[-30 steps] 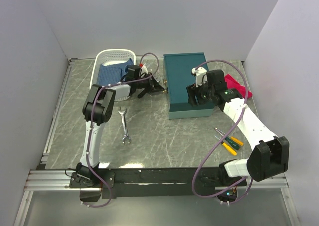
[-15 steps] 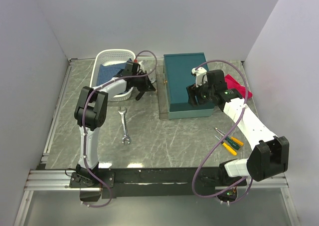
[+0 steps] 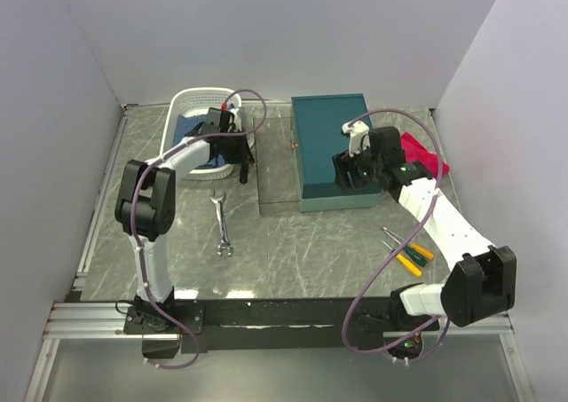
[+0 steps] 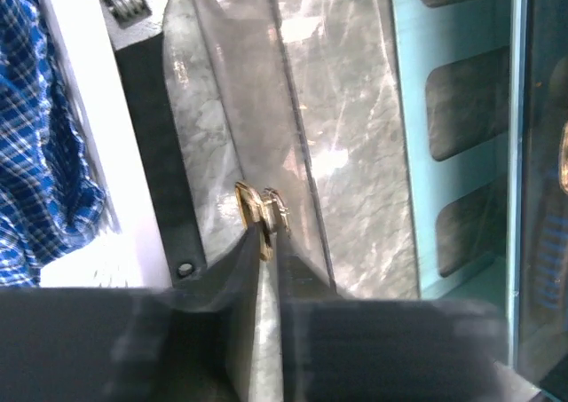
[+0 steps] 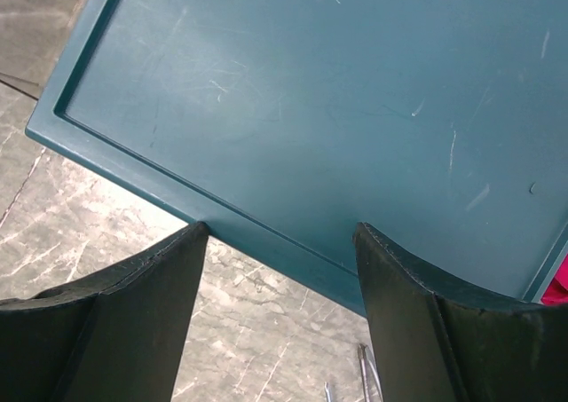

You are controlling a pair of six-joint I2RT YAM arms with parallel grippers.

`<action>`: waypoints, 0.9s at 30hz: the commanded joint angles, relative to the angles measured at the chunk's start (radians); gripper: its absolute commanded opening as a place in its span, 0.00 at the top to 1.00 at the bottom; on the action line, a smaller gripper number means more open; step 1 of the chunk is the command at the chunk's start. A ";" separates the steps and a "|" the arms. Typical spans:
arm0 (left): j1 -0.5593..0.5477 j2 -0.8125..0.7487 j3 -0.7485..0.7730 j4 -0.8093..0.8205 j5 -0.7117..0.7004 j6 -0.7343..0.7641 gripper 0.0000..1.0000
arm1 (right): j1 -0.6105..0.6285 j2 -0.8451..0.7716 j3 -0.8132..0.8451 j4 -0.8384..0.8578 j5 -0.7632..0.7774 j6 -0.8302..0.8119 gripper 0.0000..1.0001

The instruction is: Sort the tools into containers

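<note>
The teal box [image 3: 333,145] stands at the right middle. Its shallow grey tray [image 3: 277,171] sticks out of its left side. My left gripper [image 3: 247,164] is shut on the tray's small brass knob [image 4: 253,208]. My right gripper [image 3: 348,173] is open with its fingers resting on the lid [image 5: 311,91] near the front edge. A silver spanner [image 3: 222,226] lies on the table left of the middle. The yellow- and green-handled screwdrivers [image 3: 408,253] lie at the front right. A dark-handled wrench [image 4: 146,127] lies between the basket and the tray. The pliers are out of view.
A white basket [image 3: 182,100] with a blue checked cloth [image 3: 191,129] stands at the back left, close to my left arm. A red cloth [image 3: 424,153] lies right of the box. Grey walls close the table on three sides.
My left gripper has moved left with the brass knob, drawing the grey tray out of the box's left side. The right arm has not moved.
</note>
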 commanded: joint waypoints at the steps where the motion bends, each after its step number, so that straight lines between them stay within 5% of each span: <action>1: -0.006 -0.090 0.001 0.026 0.028 0.059 0.76 | 0.002 0.013 -0.066 -0.048 0.083 -0.027 0.25; 5: -0.008 -0.145 0.037 0.060 0.054 0.055 0.49 | 0.002 -0.005 -0.077 -0.048 0.083 -0.030 0.24; 8: -0.009 -0.206 0.105 0.026 0.007 0.059 0.43 | 0.002 -0.024 -0.089 -0.047 0.086 -0.032 0.24; 14: -0.009 -0.341 0.148 -0.130 -0.047 0.098 0.38 | 0.002 -0.053 -0.099 -0.044 0.083 -0.024 0.22; 19: -0.009 -0.476 0.001 -0.152 -0.012 0.185 0.37 | 0.000 -0.125 -0.010 -0.023 0.171 -0.001 0.11; 23: -0.009 -0.556 -0.074 -0.131 -0.024 0.226 0.38 | -0.026 -0.227 0.076 -0.151 0.242 -0.194 0.07; 27: -0.009 -0.577 -0.110 -0.071 -0.049 0.223 0.38 | -0.153 -0.416 -0.075 -0.295 0.129 -0.415 0.07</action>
